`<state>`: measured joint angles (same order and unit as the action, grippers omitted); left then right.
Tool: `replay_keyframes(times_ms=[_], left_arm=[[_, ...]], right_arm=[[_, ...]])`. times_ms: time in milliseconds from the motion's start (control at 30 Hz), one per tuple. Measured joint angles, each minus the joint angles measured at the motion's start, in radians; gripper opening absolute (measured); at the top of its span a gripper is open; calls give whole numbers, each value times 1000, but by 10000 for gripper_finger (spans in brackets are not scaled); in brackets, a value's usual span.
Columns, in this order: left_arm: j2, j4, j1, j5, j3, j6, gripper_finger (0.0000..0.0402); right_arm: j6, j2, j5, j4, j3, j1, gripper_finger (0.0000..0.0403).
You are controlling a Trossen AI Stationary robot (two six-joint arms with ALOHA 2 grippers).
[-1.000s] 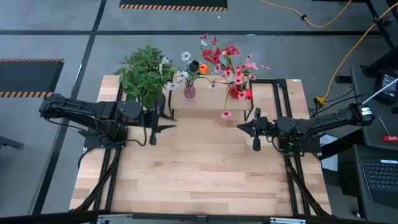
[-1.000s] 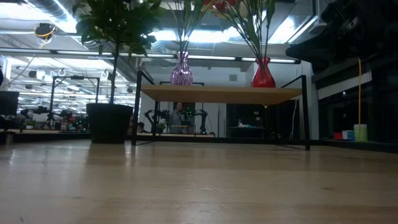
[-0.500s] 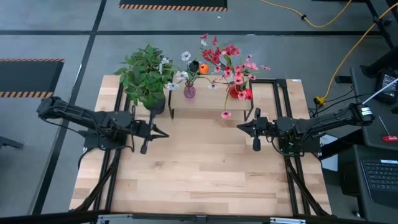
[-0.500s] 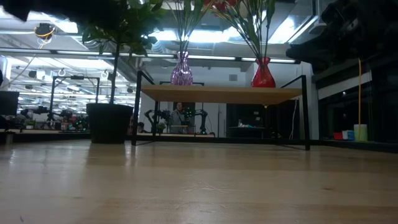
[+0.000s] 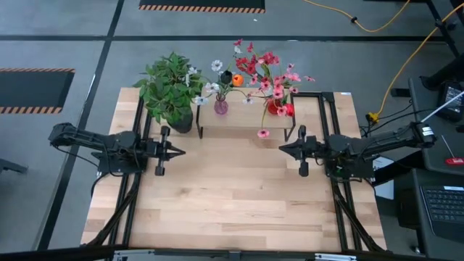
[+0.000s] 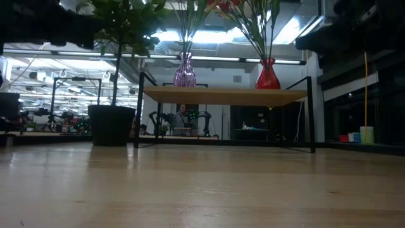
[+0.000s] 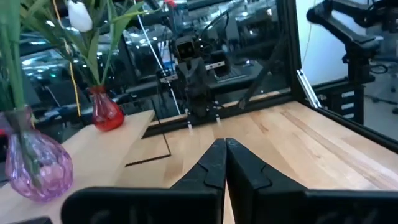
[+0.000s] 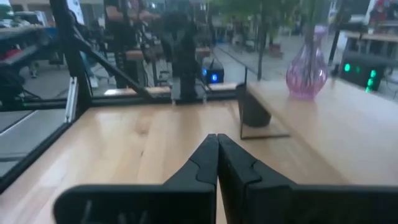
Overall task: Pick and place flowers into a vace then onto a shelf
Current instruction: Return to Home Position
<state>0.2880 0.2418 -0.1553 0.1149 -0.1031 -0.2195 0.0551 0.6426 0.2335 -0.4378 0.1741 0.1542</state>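
Flowers (image 5: 261, 69) are standing in the purple vase (image 5: 220, 106) and red vase (image 5: 275, 107) on the shelf (image 5: 241, 125) at the table's (image 5: 239, 196) 12 o'clock, while the left gripper (image 5: 180, 151) at 9 and right gripper (image 5: 282, 149) at 3, both pinched together empty, are likely needing a level retreat clear of its legs.

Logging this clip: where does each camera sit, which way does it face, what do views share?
High view: overhead, straight down at the table; left gripper and right gripper, both shut, face each other.
Low view: tabletop height, level toward the low light-wood shelf; left arm and right arm are dark shapes at top.
Left wrist view: on the left arm, past its shut fingers toward the right arm.
Right wrist view: mirrored, toward the left arm.
Shared: all four show the purple glass vase on the shelf.
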Motion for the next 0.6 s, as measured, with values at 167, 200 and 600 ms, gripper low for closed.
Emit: replay_keyframes(times_ms=[167,200,600], left_arm=[[-90,50,37,-4,89,-1,1],[-104,35,48,-4,95,5,1],[-131,16,204,-95,95,57,2]], right_arm=[[-48,-112,-4,113,16,-4,7],[-49,-138,-14,161,26,-4,7],[-114,-426,-70,421,19,-4,7]])
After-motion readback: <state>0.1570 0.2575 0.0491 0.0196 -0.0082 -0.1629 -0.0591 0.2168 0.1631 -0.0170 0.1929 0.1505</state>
